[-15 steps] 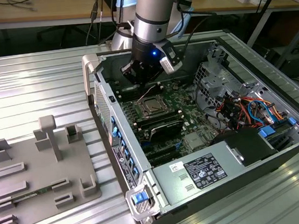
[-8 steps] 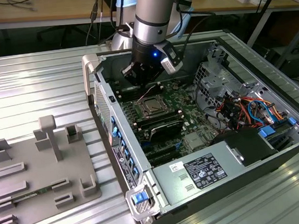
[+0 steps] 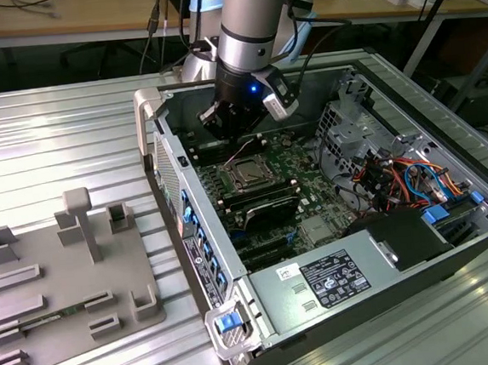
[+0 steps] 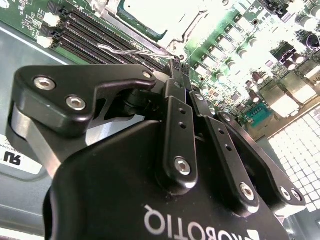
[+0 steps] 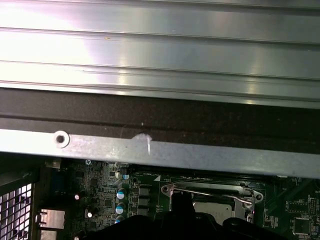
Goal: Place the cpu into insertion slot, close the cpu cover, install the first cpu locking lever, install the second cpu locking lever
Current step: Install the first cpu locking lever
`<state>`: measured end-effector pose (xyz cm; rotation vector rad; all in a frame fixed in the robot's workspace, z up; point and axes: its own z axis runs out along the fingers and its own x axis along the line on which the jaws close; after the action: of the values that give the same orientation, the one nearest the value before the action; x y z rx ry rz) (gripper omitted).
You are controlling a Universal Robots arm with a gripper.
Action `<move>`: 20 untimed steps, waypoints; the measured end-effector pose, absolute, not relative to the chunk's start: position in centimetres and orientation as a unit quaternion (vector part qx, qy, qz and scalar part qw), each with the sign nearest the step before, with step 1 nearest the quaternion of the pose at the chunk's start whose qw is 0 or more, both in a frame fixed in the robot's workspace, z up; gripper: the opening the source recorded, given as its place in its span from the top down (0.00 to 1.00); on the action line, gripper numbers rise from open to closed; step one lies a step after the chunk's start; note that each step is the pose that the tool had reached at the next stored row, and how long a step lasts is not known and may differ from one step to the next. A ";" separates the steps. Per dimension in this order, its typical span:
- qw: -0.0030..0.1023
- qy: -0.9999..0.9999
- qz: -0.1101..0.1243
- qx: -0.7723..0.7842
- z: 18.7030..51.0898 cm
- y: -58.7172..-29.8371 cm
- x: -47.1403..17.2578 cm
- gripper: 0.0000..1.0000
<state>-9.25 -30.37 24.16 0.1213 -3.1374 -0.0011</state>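
In the exterior view my gripper (image 3: 237, 137) hangs inside the open computer case, just behind the insertion slot (image 3: 248, 174) on the green motherboard (image 3: 298, 165). The cpu (image 4: 150, 9) lies in the slot, its pale metal face showing through the silvery cpu cover (image 4: 180, 35), which lies flat around it. In the second wrist view my gripper (image 4: 176, 66) is shut with nothing visible between its fingers, its tips close to a thin wire locking lever (image 4: 131, 50) beside the socket. The first wrist view shows the cover (image 5: 172, 189), the cpu (image 5: 214, 209) and wire levers (image 5: 247, 200) beyond the dark fingertips (image 5: 182, 201).
Long black memory slots (image 3: 259, 202) lie in front of the socket. The case wall (image 5: 160, 150) stands close behind the gripper. Coloured cables (image 3: 402, 177) and a drive cage (image 3: 342, 127) are at the exterior view's right, a power supply (image 3: 338, 277) in front. A grey fixture plate (image 3: 56, 276) lies outside the case.
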 end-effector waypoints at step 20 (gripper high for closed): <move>0.000 -0.999 0.000 0.044 23.6 -30.0 -7.7 0.89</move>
<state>-7.74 -29.97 23.64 0.1381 -3.1391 -0.0010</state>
